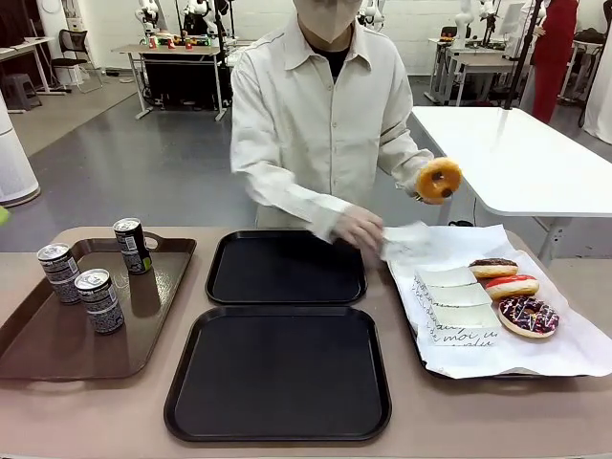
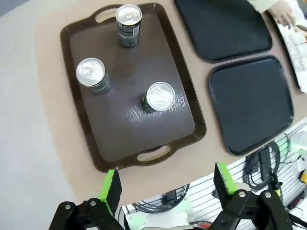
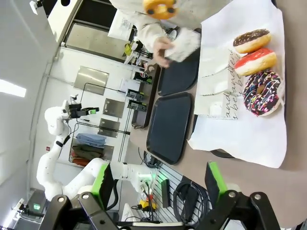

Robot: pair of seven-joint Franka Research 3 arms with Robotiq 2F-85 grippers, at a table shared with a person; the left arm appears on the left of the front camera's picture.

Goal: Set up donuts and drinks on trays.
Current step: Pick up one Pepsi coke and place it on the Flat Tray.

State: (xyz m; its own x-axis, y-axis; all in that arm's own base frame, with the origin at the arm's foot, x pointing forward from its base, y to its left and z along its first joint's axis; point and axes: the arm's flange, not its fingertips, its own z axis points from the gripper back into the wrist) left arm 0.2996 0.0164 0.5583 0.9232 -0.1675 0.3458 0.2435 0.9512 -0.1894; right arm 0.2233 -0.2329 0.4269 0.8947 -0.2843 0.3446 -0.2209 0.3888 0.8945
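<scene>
Left gripper [image 2: 167, 184] at frame bottom, jaws spread, nothing held; three cans [image 2: 159, 96] stand on brown tray [image 2: 124, 127] in upper left, well apart from jaws. Right gripper [image 3: 158, 178] jaws also released; three donuts [image 3: 261, 91] lie on white paper [image 3: 249, 139] upper right, well away. Person [image 1: 316, 124] holds up glazed donut [image 1: 439, 179]; both black trays [image 1: 277, 373] bare, centre worktop. Cans likely stiff, smooth, light: pinch mid-body. Donuts soft, glaze smears: hold sides gently.

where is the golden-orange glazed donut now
In the front view, the glazed golden-orange ring donut is in the air at the right, held by the person above the far end of the white paper sheet.
</scene>
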